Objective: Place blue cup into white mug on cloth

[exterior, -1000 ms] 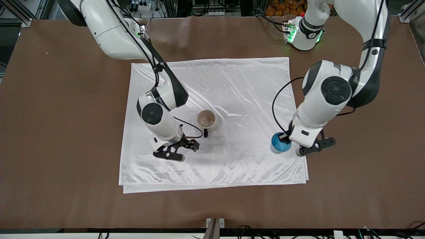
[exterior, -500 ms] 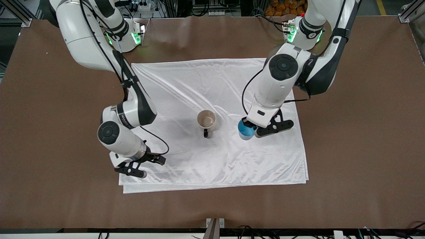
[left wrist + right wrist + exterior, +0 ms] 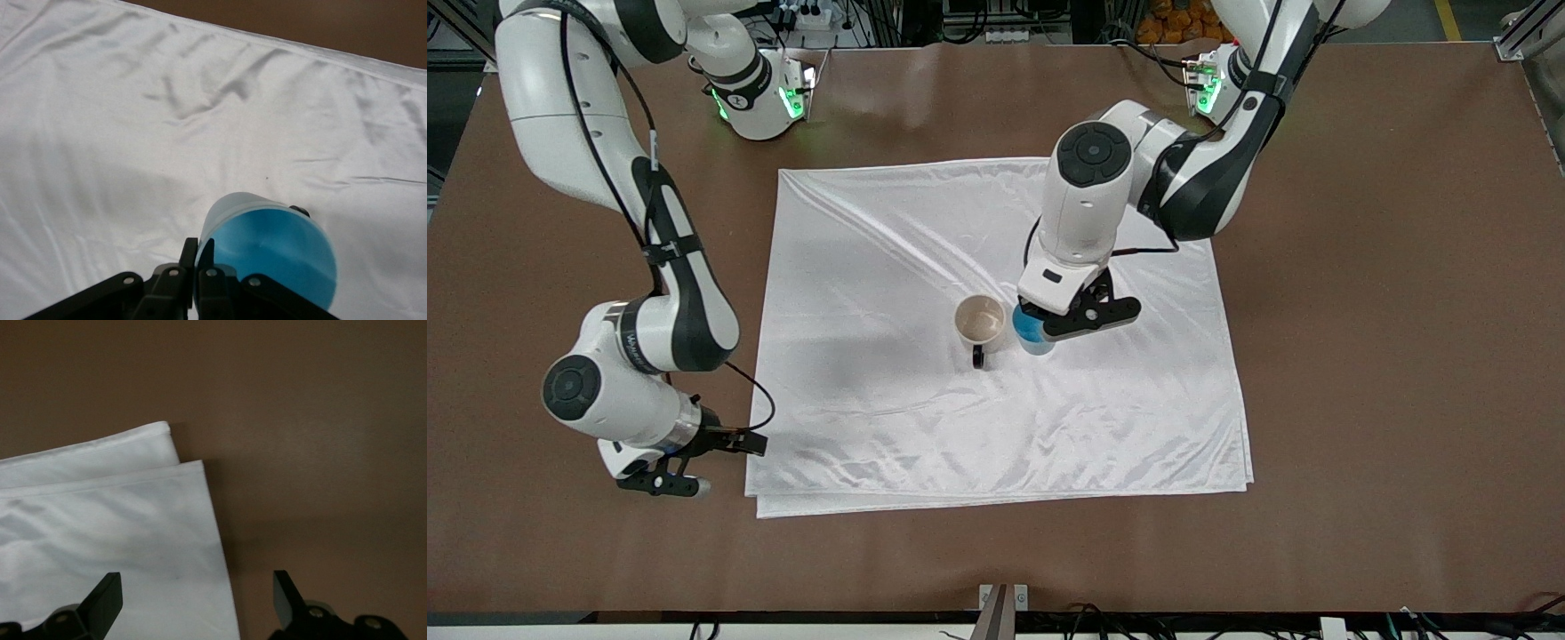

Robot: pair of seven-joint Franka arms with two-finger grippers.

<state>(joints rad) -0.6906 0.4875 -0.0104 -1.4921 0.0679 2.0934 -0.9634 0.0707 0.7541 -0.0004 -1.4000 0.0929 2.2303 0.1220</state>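
The cloth (image 3: 889, 267) lies flat on the brown table. The white mug (image 3: 980, 320) stands upright near its middle, its black handle turned toward the front camera. My left gripper (image 3: 1047, 322) is shut on the rim of the blue cup (image 3: 1032, 340) and holds it upright over the cloth, right beside the mug on the side toward the left arm's end. In the left wrist view the left gripper (image 3: 198, 252) pinches the blue cup's (image 3: 273, 247) wall. My right gripper (image 3: 660, 485) is open and empty, low over the bare table beside the cloth's near corner.
The right wrist view shows the open right gripper (image 3: 195, 600) above the cloth's folded corner (image 3: 100, 540) and the bare brown table (image 3: 320, 453). The table (image 3: 1360, 400) surrounds the cloth on all sides. Both arm bases stand along the table's back edge.
My left gripper has carried the blue cup from the cloth's edge across to beside the mug. My right arm has drawn away from the mug, off the cloth, to its near corner.
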